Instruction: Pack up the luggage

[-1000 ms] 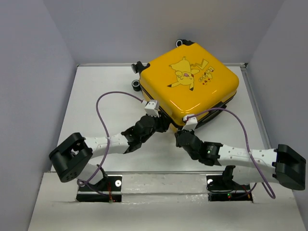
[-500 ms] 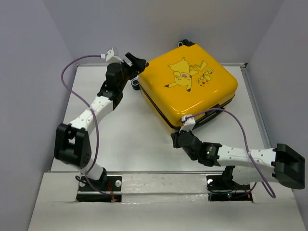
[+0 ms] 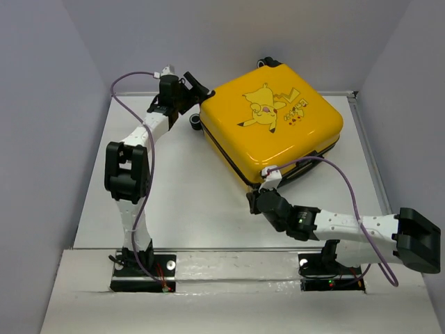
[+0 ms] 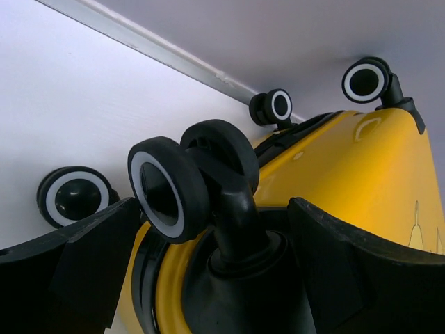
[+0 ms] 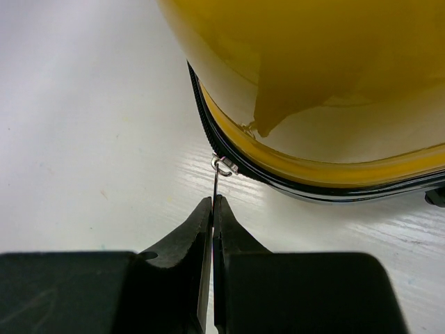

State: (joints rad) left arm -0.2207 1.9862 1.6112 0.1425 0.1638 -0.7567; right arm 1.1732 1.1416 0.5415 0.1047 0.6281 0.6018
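Note:
The yellow luggage (image 3: 274, 122) lies flat and closed at the back of the table, Pikachu print facing up. My left gripper (image 3: 197, 92) reaches to its back left corner. In the left wrist view the left gripper (image 4: 222, 278) is open, its fingers (image 4: 76, 264) standing on either side of a black-and-white wheel (image 4: 167, 188) and its stem without touching them. My right gripper (image 3: 253, 202) sits at the luggage's near corner. There the right gripper (image 5: 213, 202) is shut on the thin metal zipper pull (image 5: 217, 182), which hangs from the black zipper trim (image 5: 208, 118).
Other wheels (image 4: 73, 198) of the luggage show at its back edge, close to the table's raised rim (image 4: 174, 56). Grey walls close the table in on three sides. White tabletop (image 3: 174, 188) lies between the arms and the luggage.
The left gripper let go at the luggage's near edge, opened and swung up to the back left corner wheel. The right gripper has stayed shut on the zipper pull.

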